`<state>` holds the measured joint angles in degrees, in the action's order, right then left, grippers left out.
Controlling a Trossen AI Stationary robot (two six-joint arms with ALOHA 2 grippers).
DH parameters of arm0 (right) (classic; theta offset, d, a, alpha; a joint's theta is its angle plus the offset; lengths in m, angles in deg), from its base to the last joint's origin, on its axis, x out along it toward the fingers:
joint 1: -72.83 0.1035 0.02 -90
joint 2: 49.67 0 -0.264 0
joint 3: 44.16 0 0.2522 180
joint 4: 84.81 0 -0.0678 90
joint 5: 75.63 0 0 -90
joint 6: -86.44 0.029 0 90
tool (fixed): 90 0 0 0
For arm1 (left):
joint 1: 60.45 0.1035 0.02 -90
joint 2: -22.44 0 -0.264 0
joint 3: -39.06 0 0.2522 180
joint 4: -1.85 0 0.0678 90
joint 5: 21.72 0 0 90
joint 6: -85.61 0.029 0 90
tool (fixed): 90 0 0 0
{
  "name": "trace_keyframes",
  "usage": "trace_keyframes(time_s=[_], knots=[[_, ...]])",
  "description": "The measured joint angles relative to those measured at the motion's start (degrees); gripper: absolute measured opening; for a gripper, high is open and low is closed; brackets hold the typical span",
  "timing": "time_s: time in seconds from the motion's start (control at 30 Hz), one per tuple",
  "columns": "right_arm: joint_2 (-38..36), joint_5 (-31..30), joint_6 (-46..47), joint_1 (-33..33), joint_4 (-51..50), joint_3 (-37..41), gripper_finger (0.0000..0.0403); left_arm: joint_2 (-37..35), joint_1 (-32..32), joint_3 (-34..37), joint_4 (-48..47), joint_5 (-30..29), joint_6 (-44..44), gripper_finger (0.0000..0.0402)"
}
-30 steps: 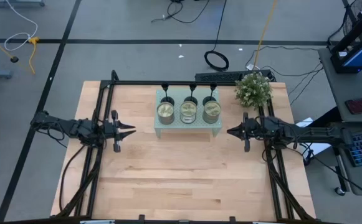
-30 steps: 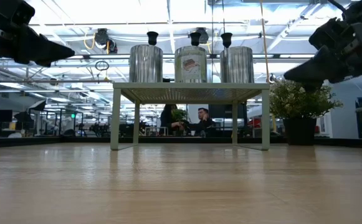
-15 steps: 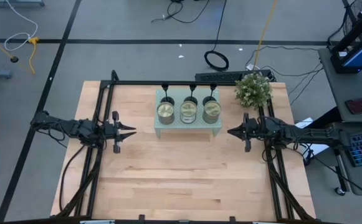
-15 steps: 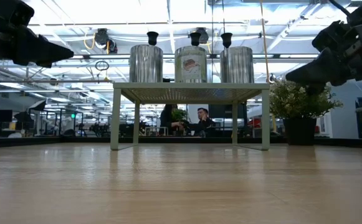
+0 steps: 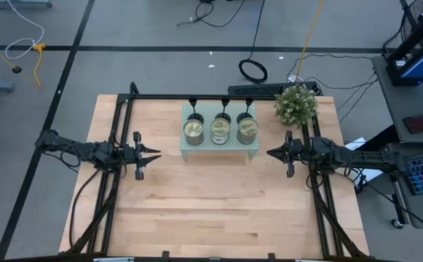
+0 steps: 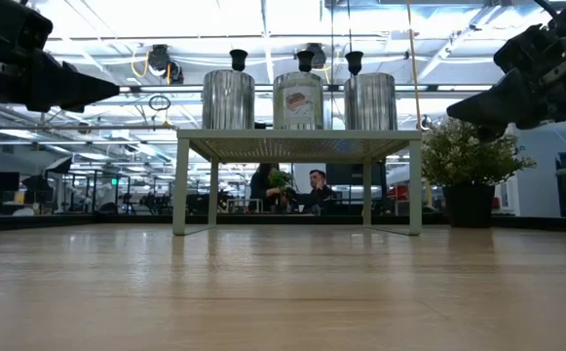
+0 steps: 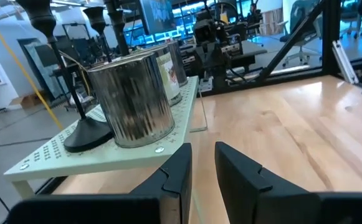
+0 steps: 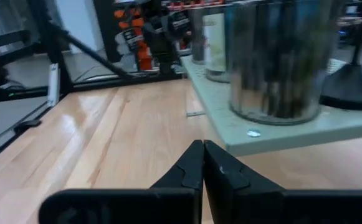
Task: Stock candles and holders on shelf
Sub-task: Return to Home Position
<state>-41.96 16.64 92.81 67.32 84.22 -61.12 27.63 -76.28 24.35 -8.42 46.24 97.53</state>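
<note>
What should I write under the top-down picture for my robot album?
Three candles and three holders fill the green shelf; the left hand and right hand wait empty on either side.

The left hand [image 7: 202, 163] hovered over the wooden worktop [image 7: 305, 137], its dark fingers [image 7: 243, 177] slightly parted, facing the end of the mint-green shelf [image 7: 56, 152], where jar candles [image 7: 137, 106] stood in a row beside black holders [image 7: 84, 132].

A potted plant [image 5: 295, 105] is set at the worktop's [image 5: 211, 207] far right corner; a coiled cable [image 5: 252, 70] is seen on the floor [image 5: 153, 65] beyond.
</note>
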Motion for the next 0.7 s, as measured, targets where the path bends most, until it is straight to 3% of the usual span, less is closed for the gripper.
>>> trace_keyframes(time_s=[0.23,0.7], knots=[[-2.39,-2.54,1.67,0.00,-4.13,0.04,0.0001,0.15,0.00,0.00,-0.14,-0.66,4.97,0.0076],[-3.24,-2.30,3.70,0.00,-4.06,0.09,0.0004,0.15,0.00,0.00,0.06,-0.73,-0.29,0.0076]])
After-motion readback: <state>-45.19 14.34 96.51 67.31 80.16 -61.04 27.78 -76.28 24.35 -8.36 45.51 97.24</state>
